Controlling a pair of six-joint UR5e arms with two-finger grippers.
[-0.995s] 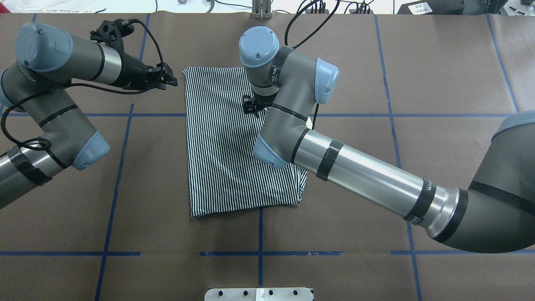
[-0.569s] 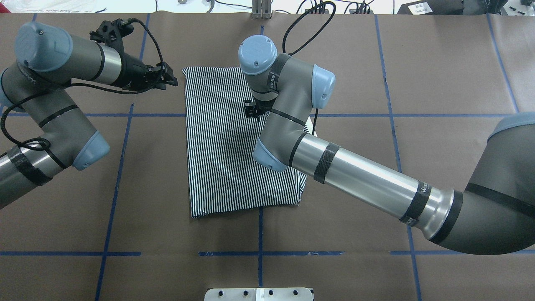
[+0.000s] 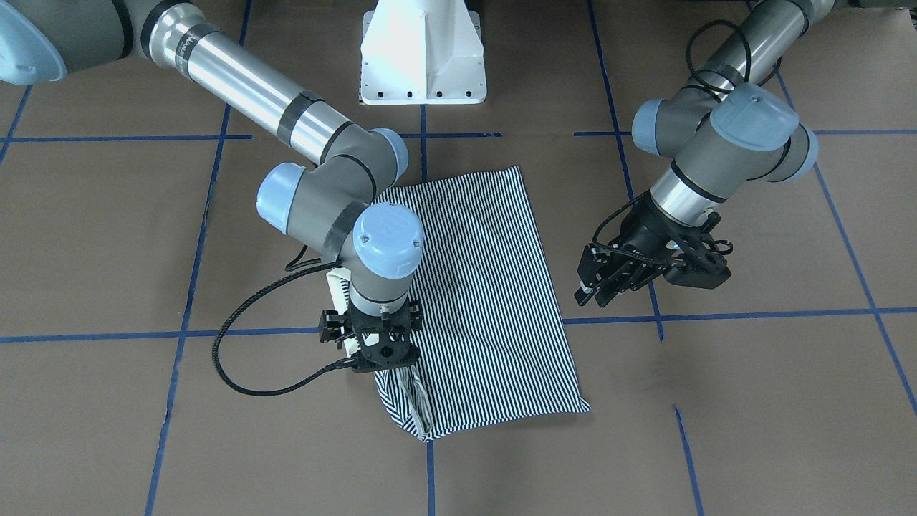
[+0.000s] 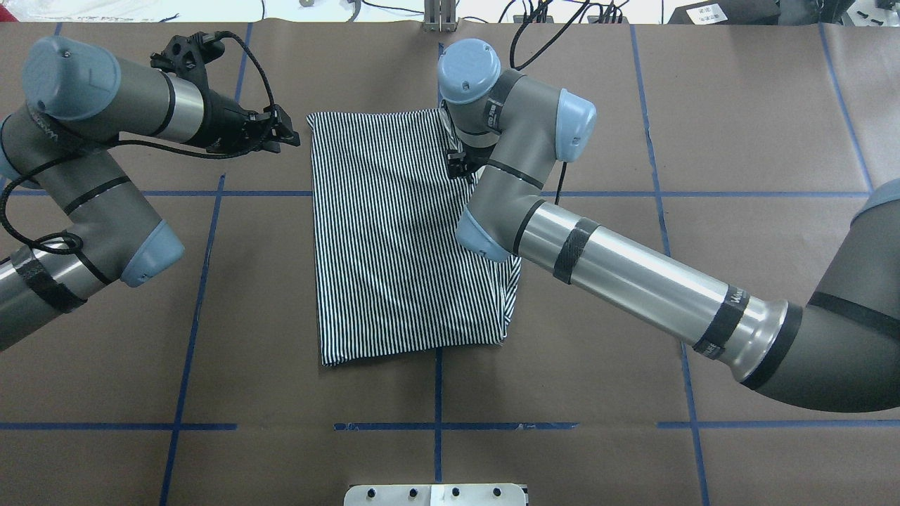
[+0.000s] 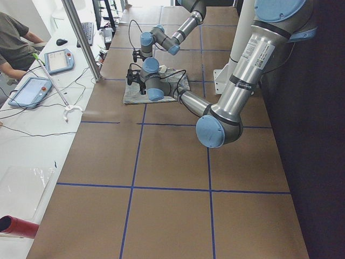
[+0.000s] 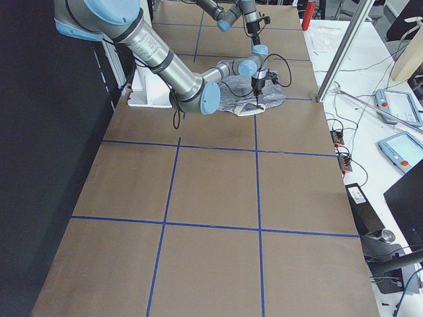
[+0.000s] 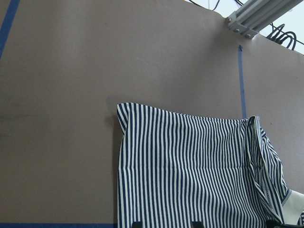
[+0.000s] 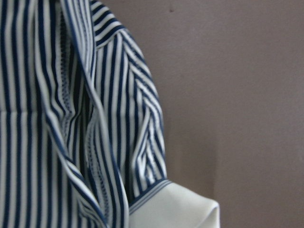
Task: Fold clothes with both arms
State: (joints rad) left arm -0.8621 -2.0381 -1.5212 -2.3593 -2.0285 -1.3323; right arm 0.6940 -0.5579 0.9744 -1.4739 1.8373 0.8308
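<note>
On the left, the left gripper (image 4: 287,133) is held just beside the far left corner of the polo shirt (image 4: 387,246), apart from it; in its wrist view the fingers are seen parted with nothing between them, so it is judged to be parked ready for that corner rather than engaged. The shirt is laid flat in the middle of the table (image 4: 738,105), folded to a long rectangle across a blue tape line (image 4: 703,194); its left edge is straight, while its right edge is rumpled, with a loose striped flap and a cream piece (image 8: 175,209) showing. Over the far part of that edge the right gripper (image 3: 389,365) is pointed straight down, presumably so that the loose fabric can be taken up or tucked; whether its fingers are closed on cloth cannot be told, since they are hidden. The right arm (image 4: 633,281) is stretched over the shirt's right side, so much of that edge is covered from above; its black cable (image 3: 236,358) is looped low beside the shirt, where it could be snagged.
</note>
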